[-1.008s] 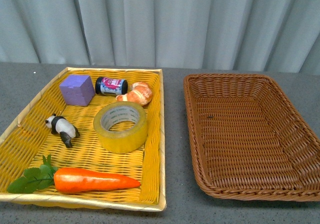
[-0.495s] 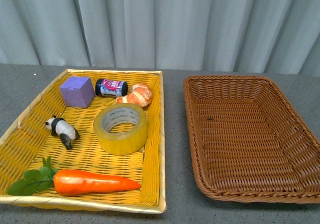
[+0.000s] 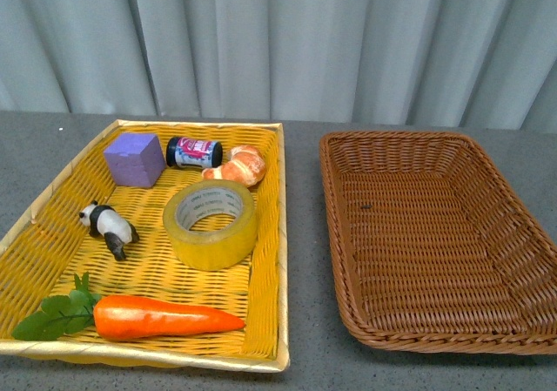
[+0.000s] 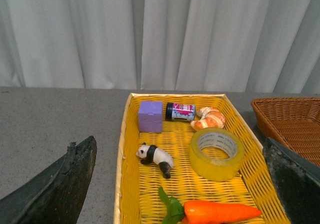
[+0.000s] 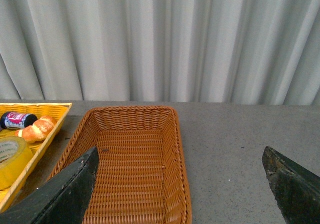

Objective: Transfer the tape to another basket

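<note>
The tape is a wide yellowish roll lying flat in the yellow tray, right of centre. It also shows in the left wrist view and at the edge of the right wrist view. The brown wicker basket stands empty to the tray's right, also in the right wrist view. Neither gripper shows in the front view. My left gripper is open, held back from the tray's near end. My right gripper is open, held over the table near the basket's near right side.
The yellow tray also holds a purple cube, a small dark jar, a croissant, a panda figure and a carrot. Grey tabletop runs between the two containers. A pale curtain hangs behind.
The front view has shifted slightly upward since a second ago; the objects themselves have not moved.
</note>
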